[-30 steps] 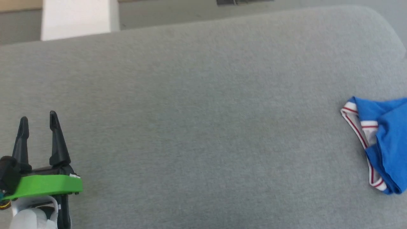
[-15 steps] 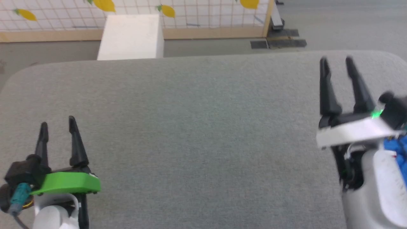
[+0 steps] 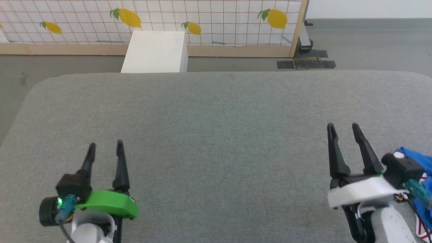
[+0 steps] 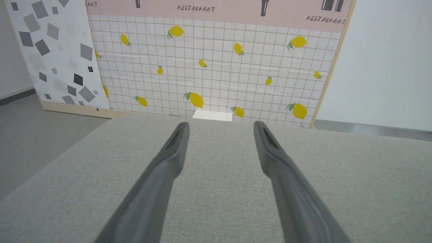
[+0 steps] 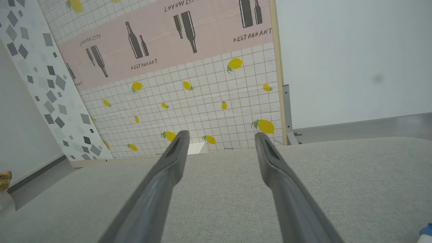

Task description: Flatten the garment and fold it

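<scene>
Head view: both grippers hang over a grey cloth-covered table [image 3: 216, 111], nothing held. Left gripper [image 3: 105, 144] has its fingers spread and empty, and the left wrist view shows the same gap [image 4: 220, 124]. Right gripper [image 3: 343, 125] is likewise parted and empty, confirmed in its wrist view [image 5: 221, 133].

The garment [image 3: 418, 155] is a blue bunch at the table's right edge, mostly hidden behind the right wrist. A sliver of blue also sits in the right wrist view's bottom corner [image 5: 426, 229]. Red-and-white trim peeks out low at the right. It is not flattened yet.

Handling, as a judgement: thin jersey, light, limp and a bit slippery, so it will sag and drag (no stiffness to rely on). Best pinch points are probably the doubled trim edges or shoulder seams, one per gripper, then pull apart to spread it.

Versus half a second ago: the camera has shifted, so more of the lemon-print screen [image 3: 216, 20] and white box [image 3: 155, 50] shows. Beyond that shift, the right gripper has drawn back from the far table edge. A second ago the garment's striped edge lay in plain sight at the right.
</scene>
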### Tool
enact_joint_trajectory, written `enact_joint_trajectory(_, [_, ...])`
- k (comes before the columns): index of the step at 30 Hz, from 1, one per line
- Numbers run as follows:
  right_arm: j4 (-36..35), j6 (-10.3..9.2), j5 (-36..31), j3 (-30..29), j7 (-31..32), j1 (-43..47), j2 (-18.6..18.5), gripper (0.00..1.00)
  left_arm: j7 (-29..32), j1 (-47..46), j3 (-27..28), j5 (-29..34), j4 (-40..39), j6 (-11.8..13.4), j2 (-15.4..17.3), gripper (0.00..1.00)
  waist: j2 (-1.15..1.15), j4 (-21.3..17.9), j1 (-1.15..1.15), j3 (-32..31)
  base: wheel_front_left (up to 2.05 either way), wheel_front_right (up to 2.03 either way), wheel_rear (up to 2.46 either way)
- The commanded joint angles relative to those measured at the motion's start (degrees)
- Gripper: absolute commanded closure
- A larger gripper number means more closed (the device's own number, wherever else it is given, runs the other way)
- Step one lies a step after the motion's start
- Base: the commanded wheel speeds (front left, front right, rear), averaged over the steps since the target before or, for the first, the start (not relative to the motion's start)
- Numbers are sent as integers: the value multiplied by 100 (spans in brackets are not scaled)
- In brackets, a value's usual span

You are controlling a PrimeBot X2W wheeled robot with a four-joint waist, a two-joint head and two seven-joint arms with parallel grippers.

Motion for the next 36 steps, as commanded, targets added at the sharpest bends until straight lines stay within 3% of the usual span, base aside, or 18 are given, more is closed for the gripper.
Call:
enact_joint_trajectory(1, [-41, -8, -111, -59, -30, 155, 2, 0, -36, 23, -66, 131, 69, -35, -1, 0, 0, -10, 0, -18, 0, 0, 0])
enact_joint_trajectory(13, [-163, -8, -289, -185, -32, 798, 2, 0, -71, 121, -274, 257, 387, -116, -123, 0, 0, 19, 0, -86, 0, 0, 0])
enact_joint_trajectory(14, [-155, -8, -283, -178, -32, 815, 2, 100, -72, 135, -282, 261, 399, -126, -129, 100, 0, 19, 0, -92, 0, 0, 0])
enact_joint_trajectory(36, [-268, -1, -462, -174, 205, 757, -2, 100, 188, 134, -255, 361, 213, -76, -159, 100, 0, 40, 0, -101, 0, 0, 0])
